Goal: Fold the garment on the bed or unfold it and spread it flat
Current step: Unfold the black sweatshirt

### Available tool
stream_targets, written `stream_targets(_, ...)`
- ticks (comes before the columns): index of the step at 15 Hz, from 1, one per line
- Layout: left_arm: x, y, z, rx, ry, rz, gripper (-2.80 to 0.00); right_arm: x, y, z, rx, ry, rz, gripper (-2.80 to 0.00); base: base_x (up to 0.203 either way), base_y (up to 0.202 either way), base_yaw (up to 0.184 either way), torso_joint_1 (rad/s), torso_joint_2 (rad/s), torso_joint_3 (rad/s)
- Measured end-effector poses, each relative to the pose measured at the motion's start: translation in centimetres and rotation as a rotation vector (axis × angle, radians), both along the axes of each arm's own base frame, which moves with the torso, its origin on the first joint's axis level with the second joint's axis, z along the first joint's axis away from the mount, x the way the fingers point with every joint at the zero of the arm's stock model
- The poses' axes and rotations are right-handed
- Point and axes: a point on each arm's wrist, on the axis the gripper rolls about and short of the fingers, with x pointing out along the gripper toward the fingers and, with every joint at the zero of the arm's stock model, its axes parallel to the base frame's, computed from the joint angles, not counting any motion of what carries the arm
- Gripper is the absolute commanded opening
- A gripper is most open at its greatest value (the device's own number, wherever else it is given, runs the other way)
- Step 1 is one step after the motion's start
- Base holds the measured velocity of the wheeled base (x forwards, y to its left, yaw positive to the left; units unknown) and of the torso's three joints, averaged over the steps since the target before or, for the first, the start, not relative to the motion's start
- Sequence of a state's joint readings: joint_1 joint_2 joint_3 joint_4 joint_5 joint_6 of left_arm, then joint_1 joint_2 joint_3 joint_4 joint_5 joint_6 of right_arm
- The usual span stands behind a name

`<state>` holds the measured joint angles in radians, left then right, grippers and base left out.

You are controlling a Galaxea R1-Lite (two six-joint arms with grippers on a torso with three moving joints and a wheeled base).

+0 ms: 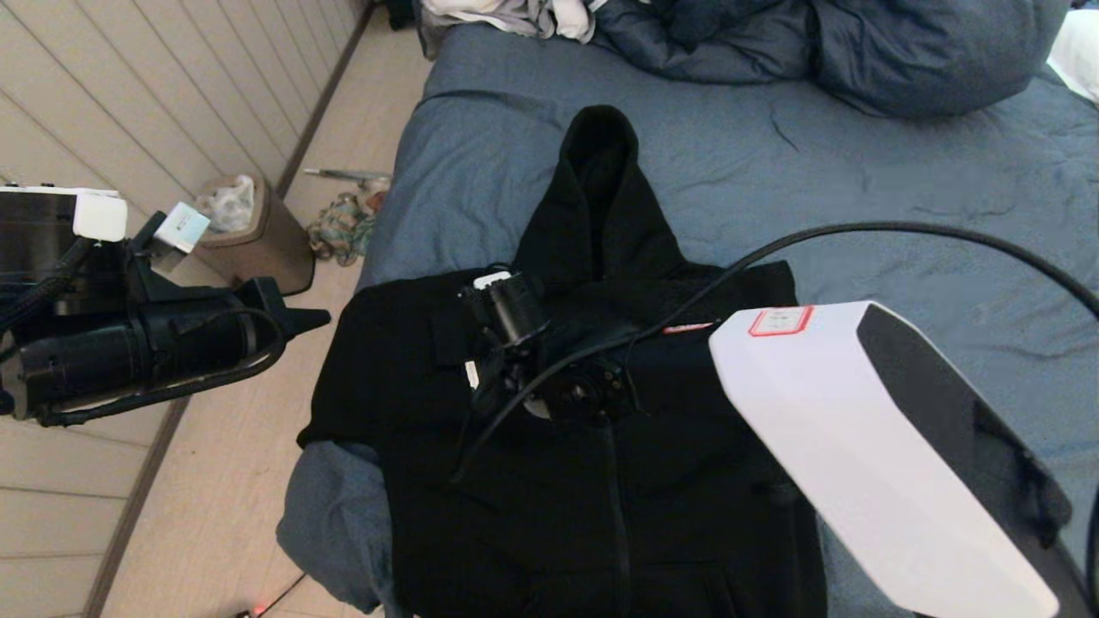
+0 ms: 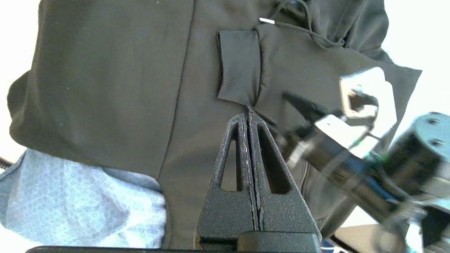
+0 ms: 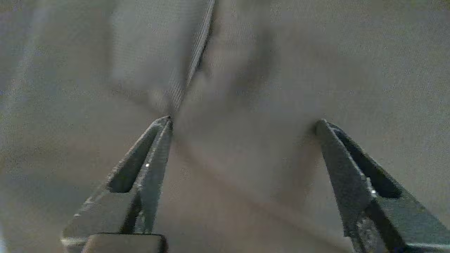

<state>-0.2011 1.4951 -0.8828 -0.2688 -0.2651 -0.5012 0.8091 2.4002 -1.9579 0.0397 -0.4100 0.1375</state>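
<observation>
The black garment [image 1: 687,472] lies front up on the bed [image 1: 859,189], zip shut, hood pointing away from me, sleeves folded in over the body. My right gripper [image 3: 244,121] hovers close over its chest beside the zip [image 3: 197,52], jaws wide open with only fabric beneath them. In the head view the right wrist [image 1: 549,369] sits over the middle of the chest, its fingers lost against the black cloth. My left gripper [image 1: 318,319] is shut and empty, held off the bed's left side over the floor, facing the garment [image 2: 105,88].
A puffy blue-grey duvet [image 1: 859,43] and a white and grey cloth [image 1: 515,17] lie at the bed's far end. A brown bin [image 1: 258,232] and a crumpled rag [image 1: 343,223] are on the floor to the left. A black cable [image 1: 859,230] arcs over the bed.
</observation>
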Motion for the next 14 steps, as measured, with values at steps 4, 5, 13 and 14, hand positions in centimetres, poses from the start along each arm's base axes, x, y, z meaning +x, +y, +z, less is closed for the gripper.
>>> stream_targets(4,0.0,0.0,-0.1,-0.002,0.000,-0.001,-2.80,0.9,0.3,-1.5,-0.003,-0.014,-0.023,0.00,0.000,0.000,0.000,0.000,0.00,0.000)
stream_targets(5,0.0,0.0,-0.1,-0.004,0.001,-0.001,-2.80,0.9,0.3,-1.5,0.002,-0.015,-0.026,0.00,0.000,0.000,0.000,0.000,0.00,0.000)
stream_targets(13,-0.6,1.0,1.3,-0.007,-0.119,0.098,-2.80,1.1,0.1,-1.2,0.006,-0.055,-0.078,0.00,0.000,0.000,0.000,0.000,0.00,0.000)
stream_targets(14,-0.5,1.0,1.2,-0.006,-0.116,0.097,-2.80,1.2,0.1,-1.3,-0.003,-0.058,-0.087,-2.80,0.000,0.000,0.000,0.000,0.00,0.000)
